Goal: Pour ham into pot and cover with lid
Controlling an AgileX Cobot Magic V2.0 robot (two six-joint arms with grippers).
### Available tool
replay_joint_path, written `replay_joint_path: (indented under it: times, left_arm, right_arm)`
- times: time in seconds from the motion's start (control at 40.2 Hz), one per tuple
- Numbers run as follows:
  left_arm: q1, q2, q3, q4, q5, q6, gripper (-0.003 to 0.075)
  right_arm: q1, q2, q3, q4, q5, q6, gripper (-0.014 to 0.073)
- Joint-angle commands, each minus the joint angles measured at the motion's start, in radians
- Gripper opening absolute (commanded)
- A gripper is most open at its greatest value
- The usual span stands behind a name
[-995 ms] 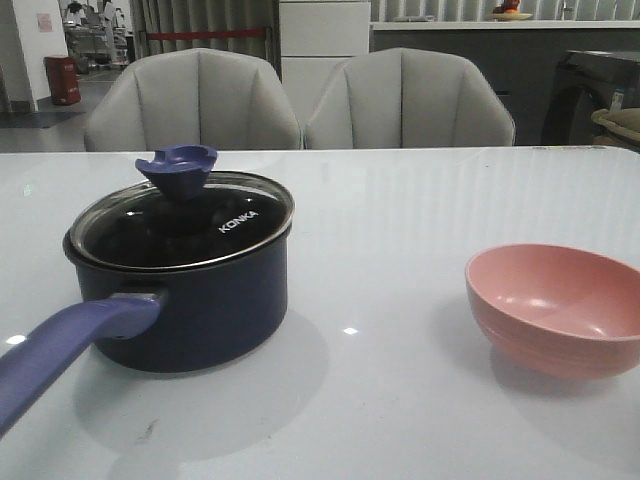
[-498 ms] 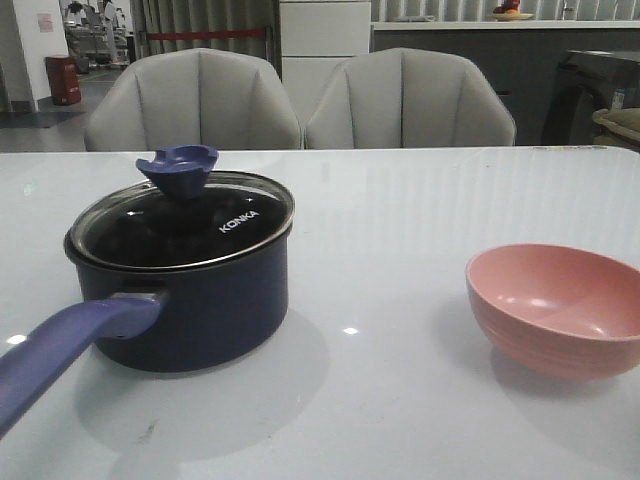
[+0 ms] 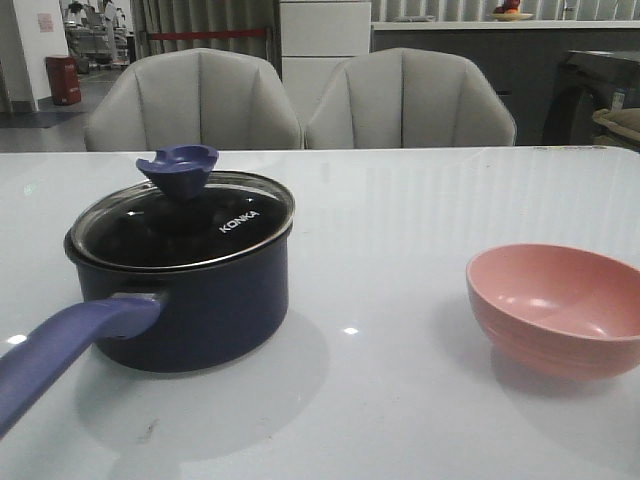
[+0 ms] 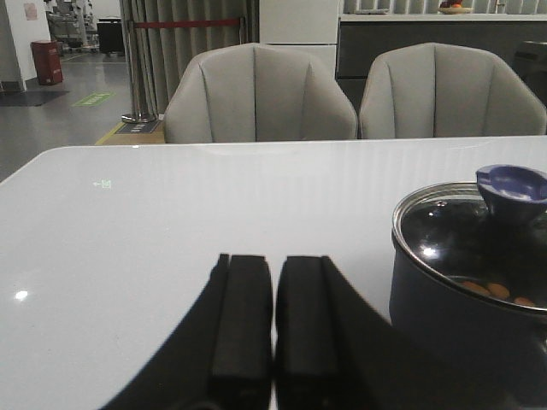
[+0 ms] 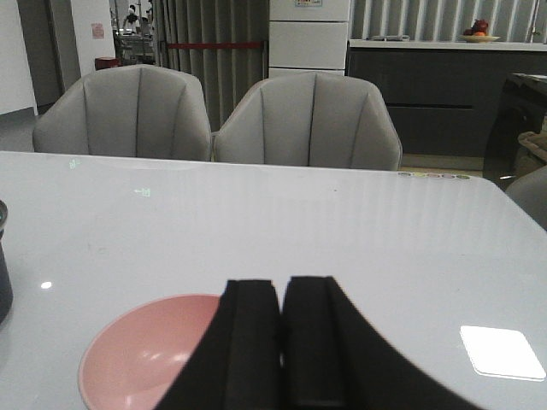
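Observation:
The dark navy pot (image 3: 185, 305) stands on the white table at the left, its purplish-blue handle (image 3: 60, 350) pointing toward the front left. The glass lid (image 3: 185, 225) with the blue knob (image 3: 178, 168) and white KONKA lettering sits on it. In the left wrist view the pot (image 4: 466, 316) shows with the lid (image 4: 470, 239) on, and a few orange ham bits (image 4: 494, 291) show through the glass. My left gripper (image 4: 273, 265) is shut and empty beside the pot. My right gripper (image 5: 282, 290) is shut and empty, just beside the pink bowl (image 5: 145, 359).
The pink bowl (image 3: 555, 308) stands at the right of the table and looks empty. Two grey chairs (image 3: 300, 100) stand behind the table's far edge. The arms do not show in the front view.

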Motion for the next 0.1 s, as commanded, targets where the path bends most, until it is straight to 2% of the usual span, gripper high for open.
replay_joint_path:
  times: [0.0, 0.075]
  left_arm:
    - [0.002, -0.021, 0.032, -0.008, -0.083, -0.010, 0.0121]
    - [0.002, -0.021, 0.032, -0.008, -0.083, -0.010, 0.0122]
  right_arm:
    - [-0.006, -0.019, 0.008, -0.011, -0.086, 0.001, 0.0139]
    - [-0.006, -0.019, 0.008, -0.011, -0.086, 0.001, 0.0139]
